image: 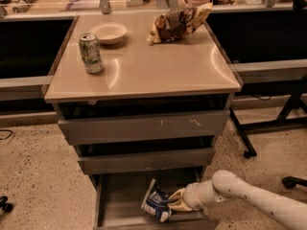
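My gripper (171, 202) reaches from the lower right into the open bottom drawer (115, 210) of a grey drawer unit. Its fingers are closed around a crumpled blue and white bag (156, 204) that lies tilted inside the drawer. The white arm (249, 198) stretches back to the lower right corner. On the beige top (153, 66) stand a green and white can (90, 52), a small white bowl (109, 32) and a brown snack bag (177, 22).
The two upper drawers (144, 127) are partly open. Dark desk sides flank the unit left and right. A chair base with casters (268, 128) stands on the speckled floor to the right. Clutter lies on the desk behind.
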`<state>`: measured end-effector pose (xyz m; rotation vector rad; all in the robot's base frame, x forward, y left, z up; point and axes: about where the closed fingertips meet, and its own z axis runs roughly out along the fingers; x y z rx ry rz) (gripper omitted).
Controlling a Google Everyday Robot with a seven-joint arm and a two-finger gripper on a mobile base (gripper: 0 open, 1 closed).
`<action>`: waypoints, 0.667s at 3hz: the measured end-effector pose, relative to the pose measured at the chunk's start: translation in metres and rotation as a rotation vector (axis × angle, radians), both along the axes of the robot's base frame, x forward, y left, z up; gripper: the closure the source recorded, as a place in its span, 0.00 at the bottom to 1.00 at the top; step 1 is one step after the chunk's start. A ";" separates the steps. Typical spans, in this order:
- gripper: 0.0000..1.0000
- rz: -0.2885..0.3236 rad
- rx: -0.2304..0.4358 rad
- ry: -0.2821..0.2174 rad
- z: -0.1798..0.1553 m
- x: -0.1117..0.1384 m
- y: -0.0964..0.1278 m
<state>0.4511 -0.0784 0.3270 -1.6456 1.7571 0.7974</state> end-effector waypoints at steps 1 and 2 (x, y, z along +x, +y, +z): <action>1.00 0.004 -0.013 0.009 0.059 -0.024 0.002; 1.00 0.026 -0.034 -0.038 0.121 -0.039 0.010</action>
